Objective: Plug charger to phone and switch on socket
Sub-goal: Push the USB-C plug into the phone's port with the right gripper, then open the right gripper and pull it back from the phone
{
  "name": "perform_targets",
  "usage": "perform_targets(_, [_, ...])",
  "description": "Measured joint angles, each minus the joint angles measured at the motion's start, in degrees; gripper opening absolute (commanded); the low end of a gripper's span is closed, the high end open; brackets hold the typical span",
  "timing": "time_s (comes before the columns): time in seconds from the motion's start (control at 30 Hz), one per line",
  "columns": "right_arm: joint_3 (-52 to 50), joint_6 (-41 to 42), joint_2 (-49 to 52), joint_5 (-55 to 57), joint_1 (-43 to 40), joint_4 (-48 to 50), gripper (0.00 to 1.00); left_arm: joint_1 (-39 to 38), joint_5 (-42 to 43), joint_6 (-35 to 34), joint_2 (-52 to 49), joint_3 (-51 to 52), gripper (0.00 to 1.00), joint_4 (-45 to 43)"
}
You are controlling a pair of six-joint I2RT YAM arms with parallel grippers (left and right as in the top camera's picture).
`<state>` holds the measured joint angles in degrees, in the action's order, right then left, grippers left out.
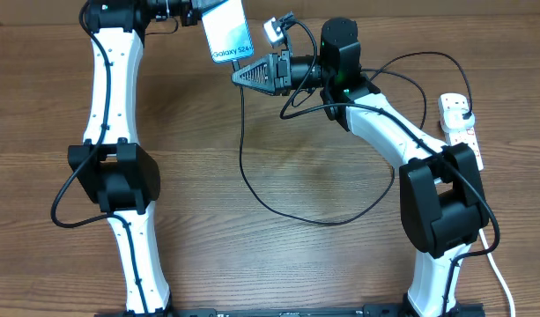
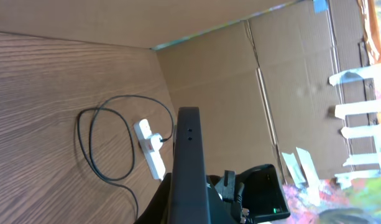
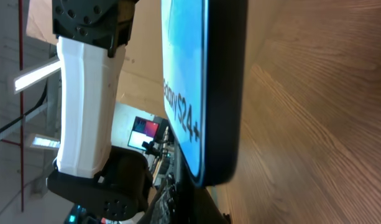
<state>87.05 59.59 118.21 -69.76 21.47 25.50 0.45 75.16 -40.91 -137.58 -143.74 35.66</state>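
Note:
My left gripper (image 1: 199, 13) is shut on the phone (image 1: 227, 31) and holds it above the table at the back, lit screen up with the "Galaxy" text at its near end. The phone shows edge-on in the left wrist view (image 2: 189, 155) and takes up the upper middle of the right wrist view (image 3: 221, 81). My right gripper (image 1: 240, 75) points left just below the phone's near end and looks shut on the charger's connector end. The connector tip itself is hidden. The black charger cable (image 1: 278, 207) loops over the table to the white socket (image 1: 463, 132) at the right edge, also in the left wrist view (image 2: 151, 149).
A cardboard wall (image 2: 240, 81) stands behind the table's back edge. The socket's thick white cord (image 1: 499, 273) runs down the right side. My left arm's white link (image 3: 84, 93) stands close to the phone.

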Motion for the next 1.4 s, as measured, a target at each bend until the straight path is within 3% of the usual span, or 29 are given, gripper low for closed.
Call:
perform_targets(0.5, [-0.07, 2.01, 0.0, -1.38, -0.11, 1.92, 0.04, -0.48, 1.16, 0.46, 0.0, -0.11, 0.04, -0.13])
perform_targets(0.53, [-0.07, 2.08, 0.0, -1.38, -0.11, 1.92, 0.1, -0.48, 1.16, 0.46, 0.0, -0.11, 0.04, -0.15])
perform_targets(0.63, [-0.07, 2.08, 0.0, 0.57, -0.13, 2.71, 0.43, -0.57, 1.66, 0.92, 0.0, -0.11, 0.04, 0.15])
perform_targets(0.67, [-0.02, 2.05, 0.0, 2.1, -0.37, 3.21, 0.7, -0.85, 2.38, 1.07, 0.0, -0.11, 0.04, 0.59])
perform_targets(0.73, [0.02, 2.29, -0.04, 3.76, -1.14, 3.32, 0.99, -1.68, 2.99, 1.38, 0.0, -0.11, 0.04, 0.74])
perform_targets(1.23, [0.02, 2.12, -0.09, 3.74, -3.26, 1.86, 1.0, 2.12, 3.74, 2.14, 0.0, -0.11, 0.04, 3.34])
perform_targets(1.33, [0.17, 1.07, -0.2, 5.35, -5.01, -5.27, 1.0, 2.95, 3.74, 2.14, 0.0, -0.11, 0.04, 3.5])
perform_targets(1.4, [0.52, -1.9, -0.2, 7.69, -7.13, -15.47, 1.0, 3.04, 3.74, 2.14, 0.0, -0.11, 0.04, 3.54])
